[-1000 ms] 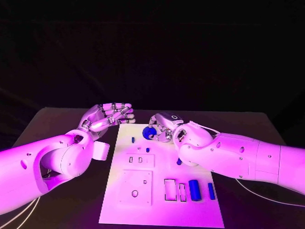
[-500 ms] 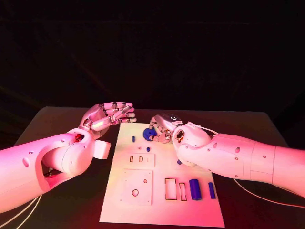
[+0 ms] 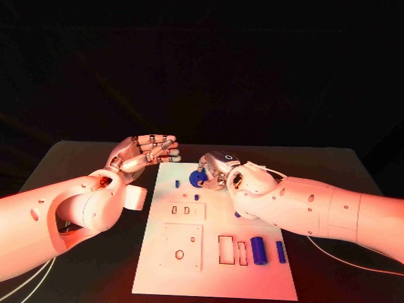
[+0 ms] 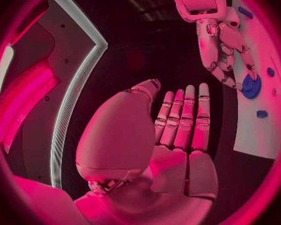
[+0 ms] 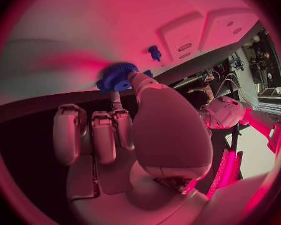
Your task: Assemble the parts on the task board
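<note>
Holding a round blue gear [image 3: 197, 177] at its fingertips, the right hand [image 3: 222, 169] reaches over the far end of the white task board [image 3: 216, 278]. The right wrist view shows the gear's toothed edge pinched between the thumb and a finger while the other fingers stay curled in. I think it holds the gear only by the edge so that the flat side can go down on the board without fingers getting in the way. The gear looks very close to the board, but I cannot tell if it is touching yet.

The left hand [image 3: 148, 153] is up beside the board's far left corner. Its fingers are flat and side by side, and it has nothing in it. It seems to be waiting out of the way, so the other hand has room.

Near the gear, a small blue peg [image 3: 175, 184] stands on the board, with another little blue piece [image 3: 196, 197] just past it. At the near end, two blue bars [image 3: 257, 250] lie side by side next to some open slots [image 3: 226, 250]. Those bars have not gone in, so I think a lot of the job is left.
</note>
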You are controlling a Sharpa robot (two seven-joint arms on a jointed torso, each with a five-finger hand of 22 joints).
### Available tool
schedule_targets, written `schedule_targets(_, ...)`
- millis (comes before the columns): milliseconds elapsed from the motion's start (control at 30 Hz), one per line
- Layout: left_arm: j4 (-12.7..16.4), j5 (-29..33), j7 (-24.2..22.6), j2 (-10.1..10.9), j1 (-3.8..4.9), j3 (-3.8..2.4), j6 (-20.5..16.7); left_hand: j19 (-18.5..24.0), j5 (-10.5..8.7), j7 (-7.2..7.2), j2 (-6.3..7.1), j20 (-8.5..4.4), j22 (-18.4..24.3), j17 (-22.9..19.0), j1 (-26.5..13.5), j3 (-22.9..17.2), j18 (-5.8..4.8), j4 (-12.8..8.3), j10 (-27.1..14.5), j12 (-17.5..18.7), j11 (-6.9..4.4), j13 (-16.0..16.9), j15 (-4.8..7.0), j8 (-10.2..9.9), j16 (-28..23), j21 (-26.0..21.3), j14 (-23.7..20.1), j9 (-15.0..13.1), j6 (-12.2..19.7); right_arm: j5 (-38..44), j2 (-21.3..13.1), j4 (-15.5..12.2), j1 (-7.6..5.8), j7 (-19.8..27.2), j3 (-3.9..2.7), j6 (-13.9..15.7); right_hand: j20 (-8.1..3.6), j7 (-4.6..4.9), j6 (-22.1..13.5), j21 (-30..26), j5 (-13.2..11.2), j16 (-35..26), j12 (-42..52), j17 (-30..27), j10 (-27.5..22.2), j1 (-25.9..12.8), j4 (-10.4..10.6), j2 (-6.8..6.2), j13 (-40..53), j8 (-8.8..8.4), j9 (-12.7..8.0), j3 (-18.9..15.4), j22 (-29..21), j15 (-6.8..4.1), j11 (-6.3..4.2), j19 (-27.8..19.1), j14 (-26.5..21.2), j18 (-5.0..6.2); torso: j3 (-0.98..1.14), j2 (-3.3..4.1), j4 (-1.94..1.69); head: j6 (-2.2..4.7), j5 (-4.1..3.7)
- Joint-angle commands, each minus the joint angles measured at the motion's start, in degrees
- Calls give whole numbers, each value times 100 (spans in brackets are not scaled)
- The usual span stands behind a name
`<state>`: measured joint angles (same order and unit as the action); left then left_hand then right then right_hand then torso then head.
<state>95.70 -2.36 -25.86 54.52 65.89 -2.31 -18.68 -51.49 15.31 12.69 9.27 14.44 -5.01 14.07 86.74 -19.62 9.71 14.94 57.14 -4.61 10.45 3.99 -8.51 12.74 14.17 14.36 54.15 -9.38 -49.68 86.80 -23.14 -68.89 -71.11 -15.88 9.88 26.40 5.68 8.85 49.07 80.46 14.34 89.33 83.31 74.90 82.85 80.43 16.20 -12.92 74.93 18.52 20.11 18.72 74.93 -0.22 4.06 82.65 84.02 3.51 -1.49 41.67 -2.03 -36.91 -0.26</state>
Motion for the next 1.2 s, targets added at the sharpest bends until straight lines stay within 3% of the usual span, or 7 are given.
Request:
schedule_targets(33, 7, 18, -31, -10, 7, -5, 101, -10, -37, 84, 28, 17, 6, 7, 13, -33, 78, 14, 29, 20, 30, -4, 0, -15, -33, -25, -56, -6, 42, -44, 16, 25, 6, 104, 3, -78, 70, 87, -272, -41, -24, 0, -49, 1247, -56, -165, 17, -36, 533, -230, -103, -49, 354, 80, 76, -15, 540, -46, 1, 0, 6, 1, 8)
schedule_targets(433, -5, 23, -30, -15, 7, -5, 98, -9, -40, 86, 34, 19, 11, 21, 6, -47, 78, 11, 35, 31, 31, -4, -1, -16, -41, -28, -57, -11, 45, -254, -8, 57, 8, 181, 8, -189, 140, 118, -201, -43, -13, 9, -40, 1277, -50, -873, 54, 229, 550, -415, -146, -558, 390, 130, 119, -3, 546, -44, 3, 4, 7, 4, 13)
schedule_targets(833, -16, 25, -23, -22, 7, -5, 94, -9, -40, 88, 33, 19, 11, 23, 0, -48, 77, 14, 35, 32, 32, -4, -2, -16, -42, -28, -57, -11, 45, -361, -73, 9, 12, 232, 14, -342, 123, 74, -36, -22, -12, 15, 12, 1298, 8, -984, 44, 344, 620, -385, -124, -562, 426, 105, 85, 18, 551, -51, 5, -1, 8, -5, 14)
schedule_targets(1200, -15, 27, -20, -18, 6, -5, 86, -9, -40, 89, 31, 19, 12, 25, -6, -51, 77, 18, 35, 35, 33, -4, -2, -16, -44, -28, -58, -12, 46, -372, -182, -22, 19, 205, 17, -371, 119, 67, -10, -12, -13, 17, 21, 1304, 19, -1004, 46, 364, 632, -381, -121, -555, 438, 99, 78, 26, 552, -54, 8, 6, 16, 0, 17)
